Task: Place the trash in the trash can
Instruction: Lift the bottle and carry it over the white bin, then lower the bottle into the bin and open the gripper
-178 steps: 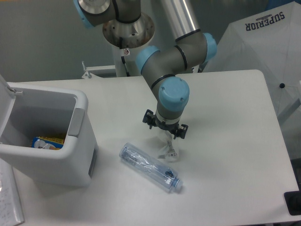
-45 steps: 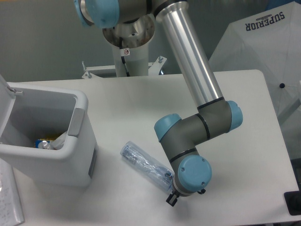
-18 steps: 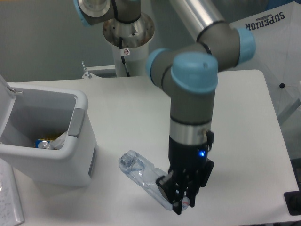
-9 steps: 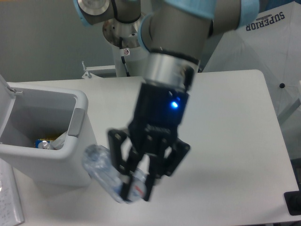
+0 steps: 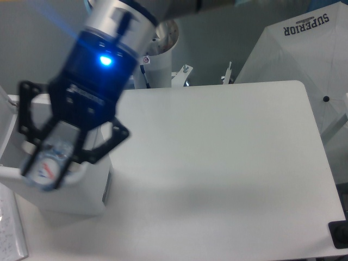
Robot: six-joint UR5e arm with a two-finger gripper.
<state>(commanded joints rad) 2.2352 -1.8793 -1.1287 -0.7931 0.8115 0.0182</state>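
Right, I've got the gripper [image 5: 49,163] clamped on the bottle [image 5: 48,165], close to the lens above the trash can [image 5: 89,187] on the table [image 5: 217,163], capped end toward camera, long axis hidden behind, so releasing could catch the rim and spill it out.

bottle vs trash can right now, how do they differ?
The bottle is clear and held aloft in the hand; the trash can is opaque pale grey and stands on the table. The bottle is narrow, the trash can much bulkier. Both look like plastic.
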